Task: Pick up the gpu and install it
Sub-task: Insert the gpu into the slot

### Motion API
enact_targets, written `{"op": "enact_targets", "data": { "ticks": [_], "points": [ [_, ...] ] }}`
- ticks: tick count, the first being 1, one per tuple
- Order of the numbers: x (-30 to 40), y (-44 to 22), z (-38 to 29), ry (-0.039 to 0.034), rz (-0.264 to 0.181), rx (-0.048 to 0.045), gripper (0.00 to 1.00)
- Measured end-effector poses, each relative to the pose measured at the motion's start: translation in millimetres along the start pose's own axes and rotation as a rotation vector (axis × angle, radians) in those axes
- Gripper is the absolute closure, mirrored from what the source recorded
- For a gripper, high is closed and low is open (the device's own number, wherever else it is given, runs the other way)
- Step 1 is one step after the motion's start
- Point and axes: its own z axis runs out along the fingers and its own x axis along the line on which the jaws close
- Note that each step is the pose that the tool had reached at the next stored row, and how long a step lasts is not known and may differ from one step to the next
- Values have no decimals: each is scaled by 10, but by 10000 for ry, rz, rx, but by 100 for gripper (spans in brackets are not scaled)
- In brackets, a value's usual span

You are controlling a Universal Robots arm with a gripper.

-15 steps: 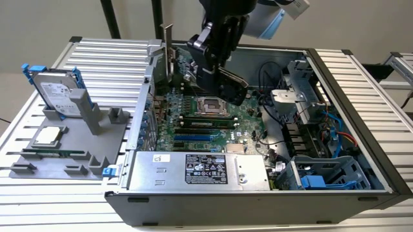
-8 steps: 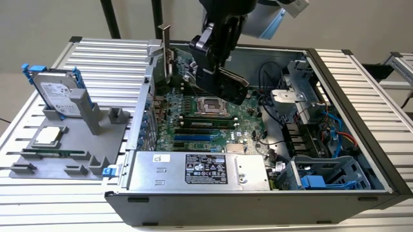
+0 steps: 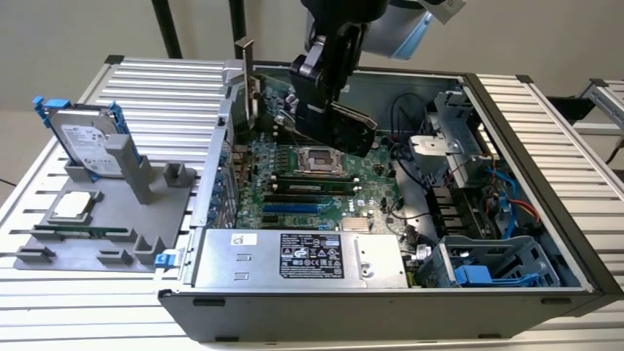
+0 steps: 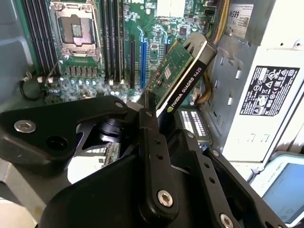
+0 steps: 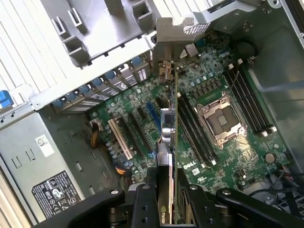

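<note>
The gpu [image 3: 343, 126] hangs tilted above the motherboard [image 3: 322, 191] inside the open computer case, black shroud facing the exterior view's right and its silver end bracket [image 3: 245, 64] toward the case's rear wall. My gripper [image 3: 318, 93] is shut on its upper edge. In the second wrist view the gpu [image 4: 176, 80] shows its green board and the black shroud's edge, clamped between the black fingers [image 4: 151, 135]. The first wrist view sees the gpu [image 5: 173, 137] edge-on over the expansion slots [image 5: 153, 115], bracket [image 5: 170, 37] near the rear slot openings.
A grey power supply [image 3: 292, 256] lies along the case's near side. The processor socket [image 3: 317, 159] and memory slots sit under the card. Cables and a drive cage [image 3: 487, 267] crowd the exterior view's right. Left of the case, a grey fixture [image 3: 98, 219] holds a hard drive [image 3: 86, 139] with blue rails.
</note>
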Motion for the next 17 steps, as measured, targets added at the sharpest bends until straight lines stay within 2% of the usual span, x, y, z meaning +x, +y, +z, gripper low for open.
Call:
{"op": "enact_targets", "data": {
  "ticks": [17],
  "points": [
    [0,0,0,49,-1347,-9,100]
  ]
}}
